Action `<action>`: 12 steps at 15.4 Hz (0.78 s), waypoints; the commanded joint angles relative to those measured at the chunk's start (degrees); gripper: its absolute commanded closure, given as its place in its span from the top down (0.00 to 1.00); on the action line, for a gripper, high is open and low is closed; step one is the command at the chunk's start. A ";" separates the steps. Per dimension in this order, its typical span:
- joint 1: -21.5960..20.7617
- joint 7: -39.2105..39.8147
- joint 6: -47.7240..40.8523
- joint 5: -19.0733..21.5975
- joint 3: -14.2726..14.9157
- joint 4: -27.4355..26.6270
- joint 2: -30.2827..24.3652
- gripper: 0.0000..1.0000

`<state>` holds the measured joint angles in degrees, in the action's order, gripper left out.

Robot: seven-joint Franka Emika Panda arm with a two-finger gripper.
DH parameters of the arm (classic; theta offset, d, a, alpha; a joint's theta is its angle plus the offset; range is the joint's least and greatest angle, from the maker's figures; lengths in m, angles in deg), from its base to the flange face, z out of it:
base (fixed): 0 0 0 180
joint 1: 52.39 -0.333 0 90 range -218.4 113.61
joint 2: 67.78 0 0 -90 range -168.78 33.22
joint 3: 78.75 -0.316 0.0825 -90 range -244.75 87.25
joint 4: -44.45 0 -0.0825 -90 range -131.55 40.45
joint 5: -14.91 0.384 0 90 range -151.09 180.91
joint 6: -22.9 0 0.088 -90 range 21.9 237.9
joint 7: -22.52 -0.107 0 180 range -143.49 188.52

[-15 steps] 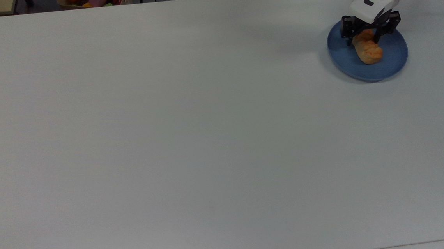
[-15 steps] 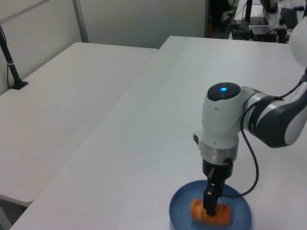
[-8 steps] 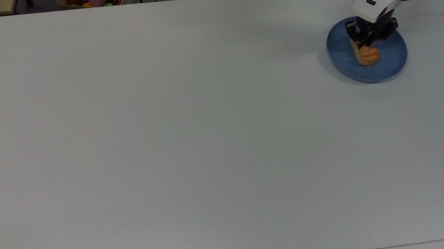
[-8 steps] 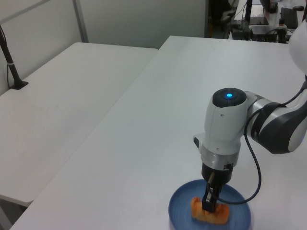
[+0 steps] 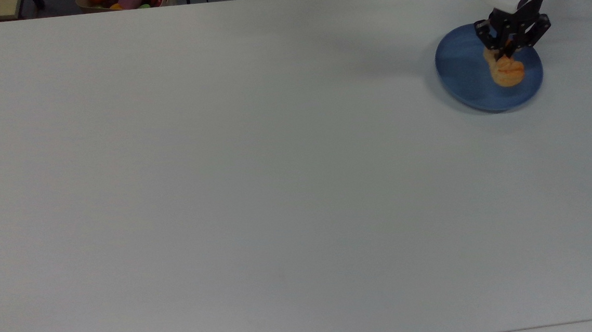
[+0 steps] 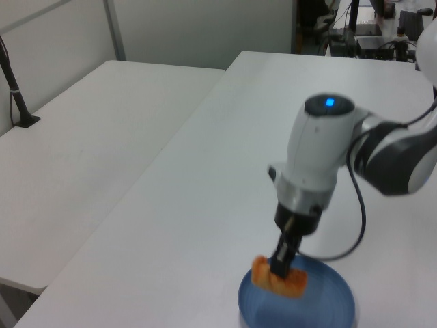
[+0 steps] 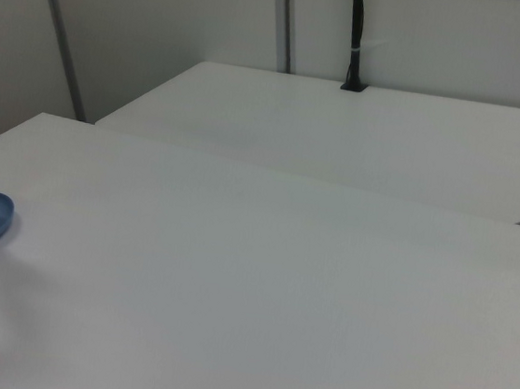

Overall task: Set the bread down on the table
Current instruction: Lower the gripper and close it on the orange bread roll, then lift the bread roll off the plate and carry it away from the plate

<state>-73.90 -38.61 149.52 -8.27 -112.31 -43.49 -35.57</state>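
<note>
Gripper (image 6: 283, 263) is pinching the glossy, lumpy orange-brown bread (image 6: 278, 279), hanging just above the round blue plate (image 5: 465, 84) at the smooth matte white table's (image 5: 255, 179) far-right corner in the top view, a second white table (image 6: 89, 150) sitting alongside.

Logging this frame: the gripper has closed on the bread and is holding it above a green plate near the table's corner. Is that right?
Not quite: the plate is blue, not green, as the top view shows plainly. The rest stands: the gripper has closed on the bread and is holding it above the plate near the table's corner; the left view shows the bread raised off the plate.
</note>
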 commanded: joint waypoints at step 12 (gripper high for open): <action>7.79 22.09 -18.94 15.97 9.29 8.41 -13.14 0.00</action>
<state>-66.31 -22.37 133.83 5.37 -107.64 -34.65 -46.56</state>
